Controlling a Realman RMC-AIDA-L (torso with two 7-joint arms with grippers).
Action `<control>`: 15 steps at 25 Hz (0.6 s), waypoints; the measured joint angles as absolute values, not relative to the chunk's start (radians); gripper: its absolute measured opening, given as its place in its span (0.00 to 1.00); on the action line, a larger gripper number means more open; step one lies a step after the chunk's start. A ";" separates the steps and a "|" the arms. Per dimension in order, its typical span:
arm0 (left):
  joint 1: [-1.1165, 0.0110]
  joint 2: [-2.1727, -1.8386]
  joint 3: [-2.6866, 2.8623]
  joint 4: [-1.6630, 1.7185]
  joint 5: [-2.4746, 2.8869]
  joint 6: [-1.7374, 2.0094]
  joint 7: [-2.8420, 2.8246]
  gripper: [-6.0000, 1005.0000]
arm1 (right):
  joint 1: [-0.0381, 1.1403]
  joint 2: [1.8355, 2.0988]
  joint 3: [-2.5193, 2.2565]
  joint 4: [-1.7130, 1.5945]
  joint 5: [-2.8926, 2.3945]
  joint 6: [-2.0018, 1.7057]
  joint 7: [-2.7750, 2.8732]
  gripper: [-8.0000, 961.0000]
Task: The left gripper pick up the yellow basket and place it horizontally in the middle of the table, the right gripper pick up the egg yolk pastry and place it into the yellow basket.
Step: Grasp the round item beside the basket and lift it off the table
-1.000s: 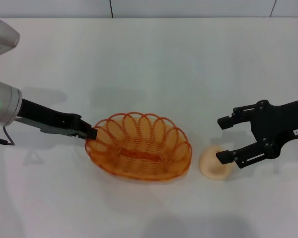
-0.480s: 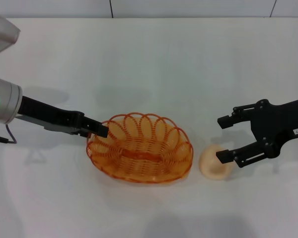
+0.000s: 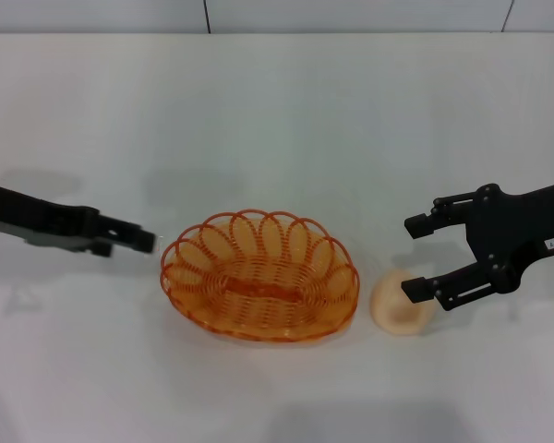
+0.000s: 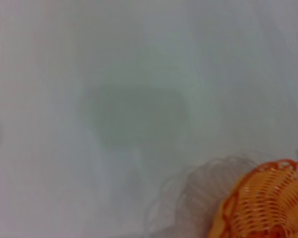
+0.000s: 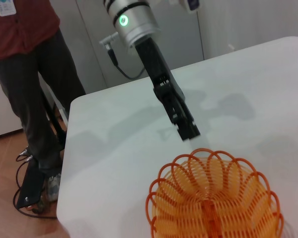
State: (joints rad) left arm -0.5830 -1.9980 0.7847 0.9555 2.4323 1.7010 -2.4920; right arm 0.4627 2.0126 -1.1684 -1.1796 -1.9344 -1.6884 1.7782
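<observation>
The yellow basket (image 3: 258, 275) lies flat with its long side across the middle of the table (image 3: 277, 120). It also shows in the left wrist view (image 4: 268, 203) and the right wrist view (image 5: 216, 198). The left gripper (image 3: 138, 242) is a short gap to the left of the basket's rim, open and empty; it also shows in the right wrist view (image 5: 187, 130). The egg yolk pastry (image 3: 397, 311) sits just right of the basket. The right gripper (image 3: 413, 258) is open, with one finger over the pastry's top edge and the other farther back.
A person in a red top (image 5: 25, 59) stands beyond the table's left edge (image 5: 69, 163), with cables on the floor (image 5: 32, 198). White tabletop surrounds the basket on all sides.
The left gripper let go of the basket's left rim and drew back to the left. The basket settled flat. The right gripper and pastry have not moved.
</observation>
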 joint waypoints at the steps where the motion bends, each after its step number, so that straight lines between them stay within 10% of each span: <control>1: -0.576 -1.992 0.775 0.973 2.427 1.705 -2.490 0.76 | 0.463 2.013 -1.168 -1.180 -1.934 -1.688 1.778 0.88; 15: -0.509 -1.944 0.591 1.151 2.101 1.761 -2.318 0.83 | 0.466 2.013 -1.161 -1.182 -1.934 -1.688 1.781 0.88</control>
State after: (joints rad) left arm -0.5093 -1.9441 0.5911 1.1513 2.1007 1.7615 -2.3176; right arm 0.4660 2.0126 -1.1611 -1.1821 -1.9344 -1.6875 1.7814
